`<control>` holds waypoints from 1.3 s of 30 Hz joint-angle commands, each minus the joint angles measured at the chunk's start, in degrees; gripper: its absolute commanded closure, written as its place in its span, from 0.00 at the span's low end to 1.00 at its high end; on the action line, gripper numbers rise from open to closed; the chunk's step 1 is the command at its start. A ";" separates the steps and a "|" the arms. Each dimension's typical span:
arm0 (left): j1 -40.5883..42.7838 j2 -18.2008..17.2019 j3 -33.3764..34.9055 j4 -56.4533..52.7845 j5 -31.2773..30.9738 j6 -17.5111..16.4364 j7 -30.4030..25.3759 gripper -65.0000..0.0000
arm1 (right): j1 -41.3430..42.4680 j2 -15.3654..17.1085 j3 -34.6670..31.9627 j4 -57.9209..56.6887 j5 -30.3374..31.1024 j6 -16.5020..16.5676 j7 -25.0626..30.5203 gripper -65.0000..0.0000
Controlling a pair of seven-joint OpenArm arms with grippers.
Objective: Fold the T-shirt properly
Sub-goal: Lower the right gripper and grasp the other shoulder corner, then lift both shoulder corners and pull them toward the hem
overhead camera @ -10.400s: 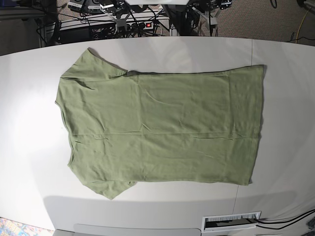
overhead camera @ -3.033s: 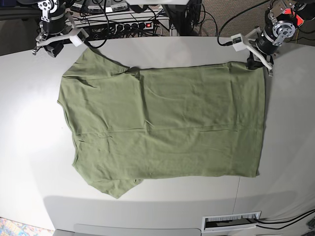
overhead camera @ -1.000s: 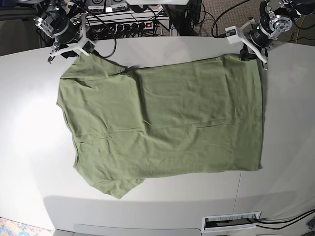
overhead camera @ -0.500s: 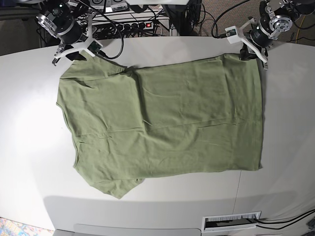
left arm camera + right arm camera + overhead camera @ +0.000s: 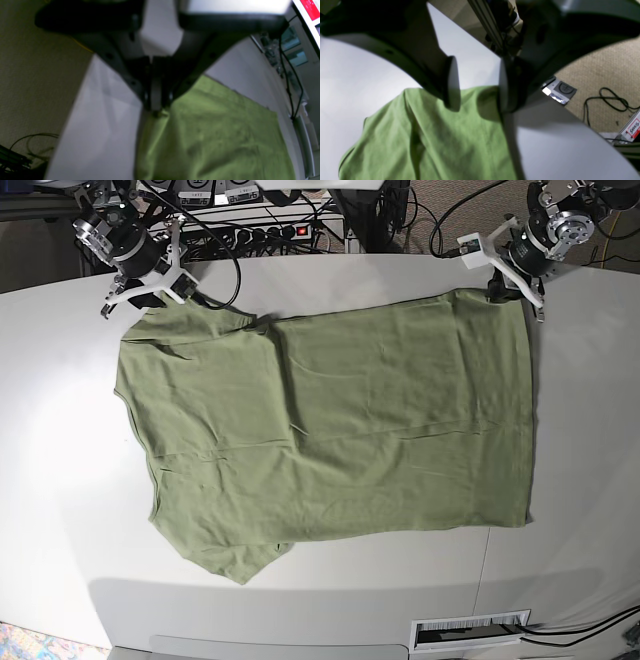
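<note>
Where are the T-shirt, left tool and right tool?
T-shirt (image 5: 340, 430), base view, middle of the body panel.
Left tool (image 5: 156, 110), left wrist view, tips shut on the shirt's corner.
Right tool (image 5: 477, 100), right wrist view, gap between tips straddling the sleeve edge.

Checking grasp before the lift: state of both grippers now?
Left gripper: shut on the T-shirt corner.
Right gripper: open, straddling the shirt's edge.

right gripper (image 5: 476, 86) lowered, fingers (image 5: 451, 82) straddling T-shirt (image 5: 330, 430) sleeve
</note>
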 commanded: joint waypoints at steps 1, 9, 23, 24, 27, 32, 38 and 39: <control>-0.02 -0.90 -0.28 0.74 0.50 0.57 -0.22 1.00 | 0.09 0.70 0.48 0.70 -0.11 -0.52 0.87 0.72; 0.07 -0.94 -0.28 0.76 0.74 0.63 0.57 1.00 | -0.02 0.70 0.48 0.92 -0.07 -0.57 -1.81 1.00; 11.78 -4.11 -0.33 5.95 12.24 8.63 6.27 1.00 | -10.12 0.85 0.48 11.87 -2.75 -0.55 -7.52 1.00; 12.44 -4.15 -0.35 6.43 13.40 9.84 7.37 1.00 | -10.95 0.87 0.48 12.74 -3.58 -0.55 -8.13 1.00; 14.53 -4.48 -0.96 8.09 16.17 12.33 9.46 1.00 | -14.08 0.85 0.52 15.69 -5.95 -0.57 -9.22 1.00; 19.74 -5.38 -4.66 11.04 16.20 12.35 10.49 1.00 | -18.95 0.85 3.34 18.34 -6.75 -0.61 -10.08 1.00; 27.41 -6.40 -11.19 13.46 18.64 13.42 10.84 1.00 | -22.03 0.85 9.77 18.34 -5.42 -0.70 -9.40 1.00; 28.20 -6.47 -12.28 13.66 18.67 13.44 10.49 1.00 | -21.94 0.85 10.54 18.34 -4.57 -0.70 -8.70 1.00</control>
